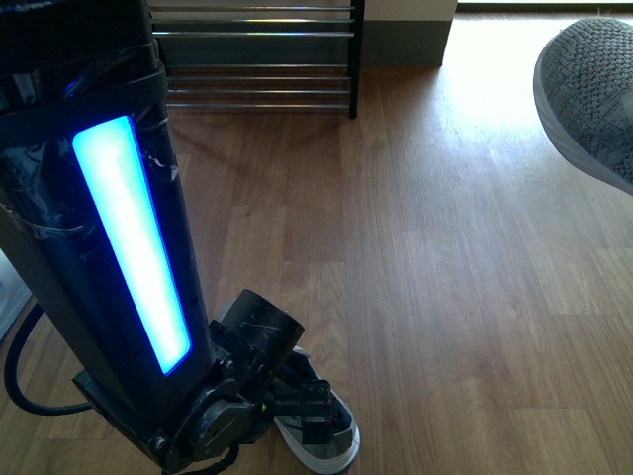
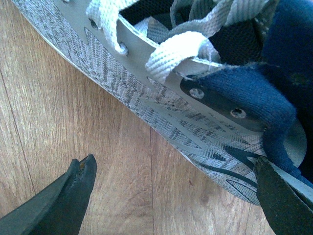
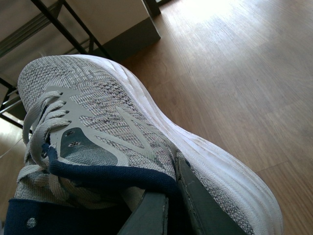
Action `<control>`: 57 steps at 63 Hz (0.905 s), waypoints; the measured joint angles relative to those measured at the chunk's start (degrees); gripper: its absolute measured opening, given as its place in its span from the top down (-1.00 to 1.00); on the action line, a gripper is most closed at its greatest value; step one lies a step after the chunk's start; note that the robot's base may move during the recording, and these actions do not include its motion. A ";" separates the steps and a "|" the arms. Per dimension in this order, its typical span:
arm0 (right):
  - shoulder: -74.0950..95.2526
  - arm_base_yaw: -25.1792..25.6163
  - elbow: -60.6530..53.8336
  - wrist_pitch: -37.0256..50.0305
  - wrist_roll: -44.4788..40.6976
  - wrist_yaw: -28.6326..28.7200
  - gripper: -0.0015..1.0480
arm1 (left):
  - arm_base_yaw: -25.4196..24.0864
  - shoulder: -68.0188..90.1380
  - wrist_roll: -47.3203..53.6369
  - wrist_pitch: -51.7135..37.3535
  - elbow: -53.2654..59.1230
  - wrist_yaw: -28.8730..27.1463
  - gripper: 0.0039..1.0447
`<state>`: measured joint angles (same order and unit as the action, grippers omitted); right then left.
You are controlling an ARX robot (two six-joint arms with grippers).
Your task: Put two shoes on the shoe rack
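One grey knit shoe [image 1: 318, 438] lies on the wood floor at the bottom of the front view, half hidden under my left arm. In the left wrist view this shoe [image 2: 161, 98] shows white laces and a navy collar. My left gripper [image 2: 176, 193] is open just above it: one fingertip [image 2: 80, 176] hangs over bare floor, the other is at the shoe's outer side near the heel. The second shoe [image 1: 588, 94] hangs in the air at the right edge. My right gripper [image 3: 168, 208] is shut on this shoe [image 3: 107, 110], pinching its side wall at the collar. The shoe rack [image 1: 255, 59] stands at the back.
Wood floor [image 1: 445, 297] spreads between the arms and the rack. A dark grey skirting and pale wall [image 1: 406, 40] run right of the rack. The rack's black frame [image 3: 49, 22] shows beyond the held shoe's toe. A black cable [image 1: 20, 381] loops at the left.
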<state>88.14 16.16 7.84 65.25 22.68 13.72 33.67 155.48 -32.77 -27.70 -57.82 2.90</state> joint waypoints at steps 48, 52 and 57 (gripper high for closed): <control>0.00 0.00 0.00 0.00 0.00 -0.02 0.97 | -2.78 -1.81 -7.21 -2.27 0.57 4.61 -0.83; 0.00 0.00 0.00 0.00 0.02 -0.02 0.97 | -2.54 -1.64 -7.78 -2.19 0.13 4.48 -0.83; 0.00 0.00 0.00 0.00 0.00 0.00 0.97 | -2.14 -1.29 -7.98 -1.60 -0.33 4.66 -0.83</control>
<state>88.14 16.16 7.84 65.25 22.68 13.72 31.53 154.19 -40.75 -29.30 -58.15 7.55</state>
